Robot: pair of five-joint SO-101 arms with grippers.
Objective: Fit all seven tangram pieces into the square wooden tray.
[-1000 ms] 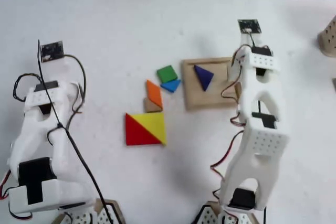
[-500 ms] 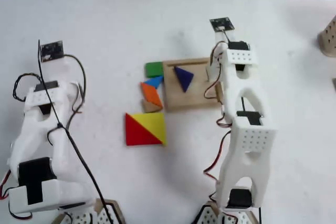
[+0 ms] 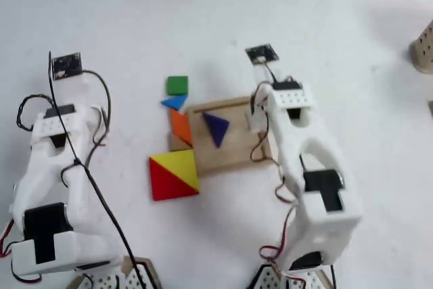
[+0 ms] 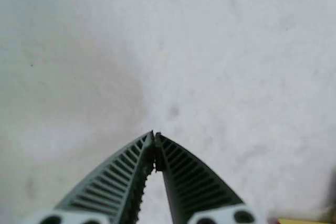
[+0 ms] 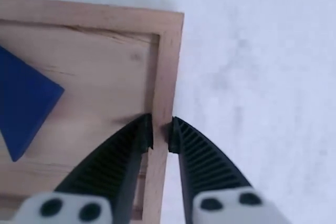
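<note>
Dragged leftward, the tray (image 3: 238,145) has shoved loose pieces (image 3: 180,126) aside; the right gripper (image 5: 160,127) pinches its rim, and more pulling could scatter them.

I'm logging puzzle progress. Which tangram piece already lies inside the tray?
The dark blue triangle: it alone lies inside the wooden tray. The light blue triangle sits outside, on the table.

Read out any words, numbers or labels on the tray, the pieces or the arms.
No readable text.
The wooden tray, the blue triangle in it and the coloured pieces beside it carry no print.
The dark boards on the arms' wrists may bear markings, too small to read.
</note>
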